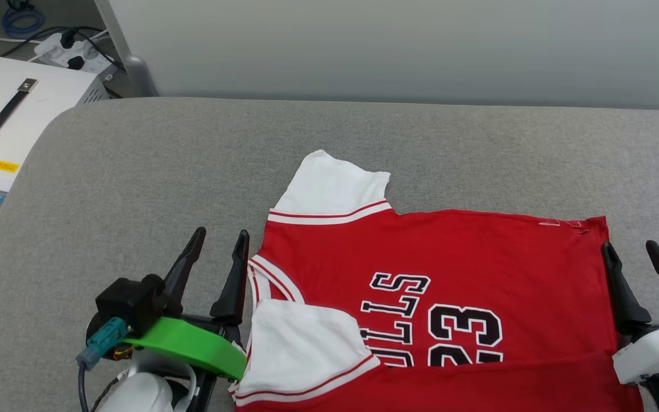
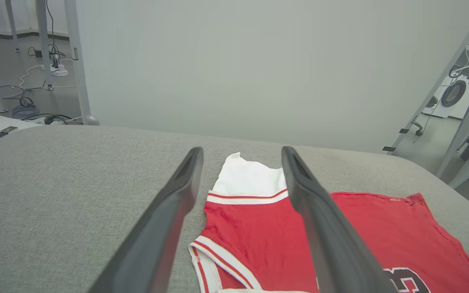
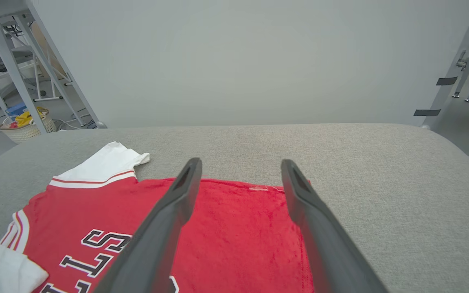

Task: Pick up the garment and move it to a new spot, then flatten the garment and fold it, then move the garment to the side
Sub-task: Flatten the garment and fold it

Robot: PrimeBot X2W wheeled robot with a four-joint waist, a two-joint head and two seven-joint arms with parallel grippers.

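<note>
Head view takes in most of the garment [image 1: 449,274] flat on the grey upholstered surface [image 1: 135,171], centre-right & near the front edge. Collar points to robot's left, hem to its right, so the black "23" & lettering read sideways. That view also gives a white box w/ black strap handle [image 1: 20,114] and a power strip [image 1: 72,54] on the floor far left, plus a green plastic piece [image 1: 186,343] on the left wrist. Left wrist view adds a washing machine [image 2: 454,93] off in the room; right wrist view adds a woven basket [image 3: 25,122] w/ yellow stuff on the floor. Garment: thin red knit, slight wrinkles, white short sleeves w/ red-white stripe trim, striped collar. Far sleeve sticks out flat away from robot, near sleeve is folded over onto the red body, and a crease runs along the near edge. Surface is a coarse grey weave w/ rounded corners; a smooth pale wall panel [image 1: 398,46] stands behind it. Left gripper [image 1: 221,233]: long dark tapered fingers spread apart, nothing btwn them, just beside the collar over grey cloth; tips don't touch the surface. Right gripper [image 1: 629,246]: fingers likewise spread & empty, at the hem end. In its wrist view one finger lies over the red fabric, the other past the hem over grey; no contact w/ cloth.
</note>
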